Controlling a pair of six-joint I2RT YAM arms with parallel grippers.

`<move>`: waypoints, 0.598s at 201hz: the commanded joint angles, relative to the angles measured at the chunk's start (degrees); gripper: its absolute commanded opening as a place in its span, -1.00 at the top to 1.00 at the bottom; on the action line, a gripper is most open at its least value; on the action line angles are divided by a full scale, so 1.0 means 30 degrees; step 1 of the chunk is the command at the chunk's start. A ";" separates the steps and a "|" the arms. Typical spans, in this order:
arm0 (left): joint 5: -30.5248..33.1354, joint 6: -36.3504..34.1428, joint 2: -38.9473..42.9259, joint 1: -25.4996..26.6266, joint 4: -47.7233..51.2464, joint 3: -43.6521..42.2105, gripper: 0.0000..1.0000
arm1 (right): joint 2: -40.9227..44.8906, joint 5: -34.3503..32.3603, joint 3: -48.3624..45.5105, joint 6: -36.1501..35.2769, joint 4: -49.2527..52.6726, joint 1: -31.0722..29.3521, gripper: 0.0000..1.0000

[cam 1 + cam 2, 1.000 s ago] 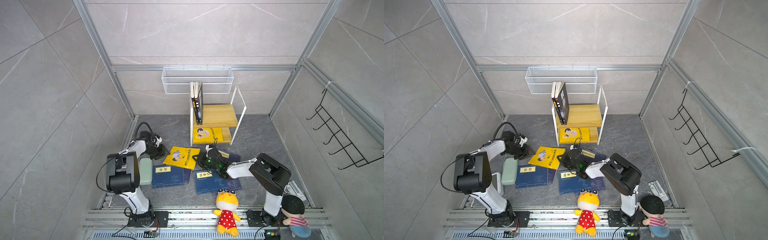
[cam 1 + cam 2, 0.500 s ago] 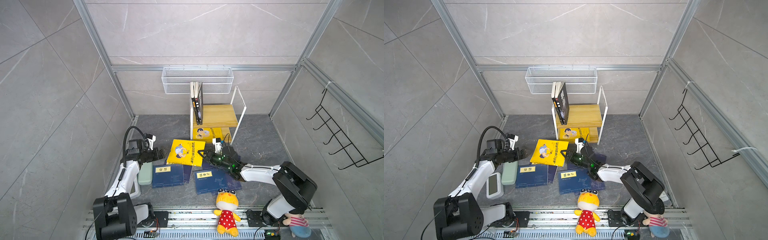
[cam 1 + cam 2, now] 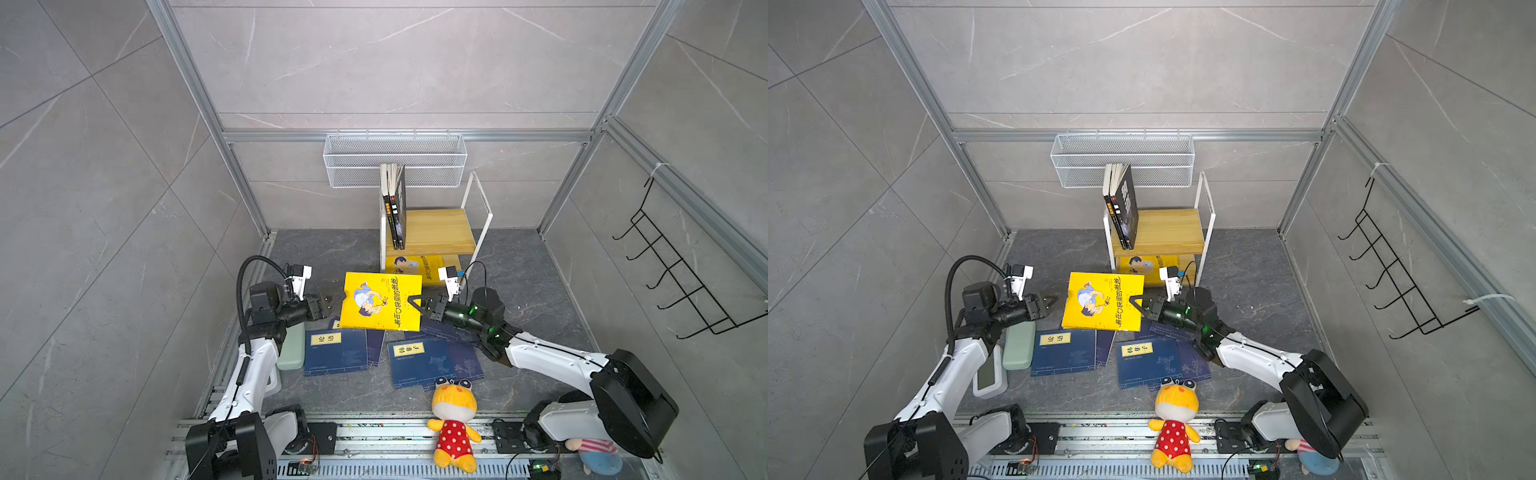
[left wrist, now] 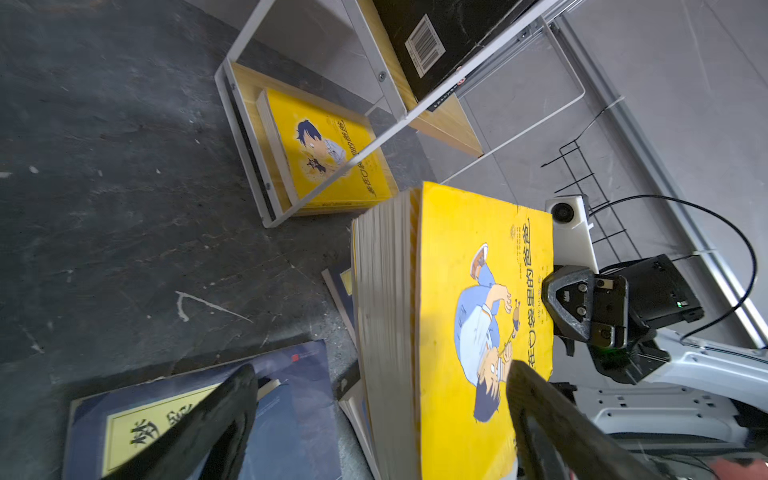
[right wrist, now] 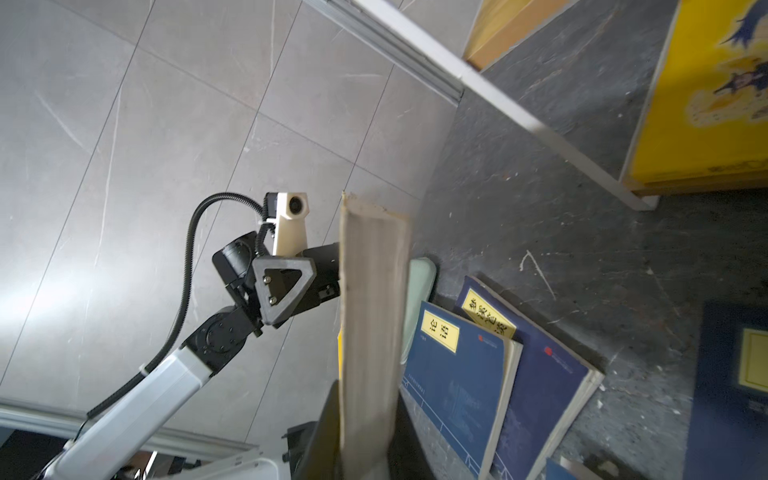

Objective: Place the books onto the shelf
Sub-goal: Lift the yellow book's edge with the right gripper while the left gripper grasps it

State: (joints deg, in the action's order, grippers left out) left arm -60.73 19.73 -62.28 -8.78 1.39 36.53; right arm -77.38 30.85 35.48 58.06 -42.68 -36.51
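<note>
While right gripper (image 3: pixel 415 305) alone pinches yellow book (image 3: pixel 380 301) by one edge, left gripper (image 3: pixel 337 298) wide open and empty opposite, book may sag and slip.

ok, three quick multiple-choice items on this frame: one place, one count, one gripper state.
1. Where does the flat yellow book lie?
A. lower board of the shelf
B. top board of the shelf
C. the floor

2. How many yellow books are in view?
A. one
B. two
C. four

3. The left gripper is:
A. shut on the book
B. open at the edge of the raised yellow book
C. shut and empty

Key: 1 A, it lies under the top board. 2 B, one raised, one on the shelf. 3 B, its fingers stand wide apart either side of the page edge; the right gripper holds that book.
</note>
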 commanded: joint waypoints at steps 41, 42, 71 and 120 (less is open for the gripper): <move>-0.2283 0.2413 0.0009 0.0436 -0.3154 -0.0504 -0.35 | 0.0029 0.1936 0.0621 -0.0451 -0.1888 0.0041 1.00; -0.2284 0.2431 0.0014 0.0465 -0.3156 -0.0511 -0.34 | 0.0007 0.1964 0.0622 -0.0425 -0.1962 0.0041 1.00; -0.2577 0.2139 -0.0008 0.1135 -0.3560 -0.1073 -0.02 | -0.0797 0.1938 0.0723 -0.0333 -0.2855 0.0015 1.00; -0.2248 0.2406 -0.0043 0.1499 -0.4061 -0.1393 0.60 | -0.1565 0.1989 0.1063 -0.0703 -0.2601 0.0028 1.00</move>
State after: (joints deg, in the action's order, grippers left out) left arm -64.77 27.27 -62.72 -5.54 -7.09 32.64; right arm -81.95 36.05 35.59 57.34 -47.03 -36.29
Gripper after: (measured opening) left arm 0.310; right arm 0.132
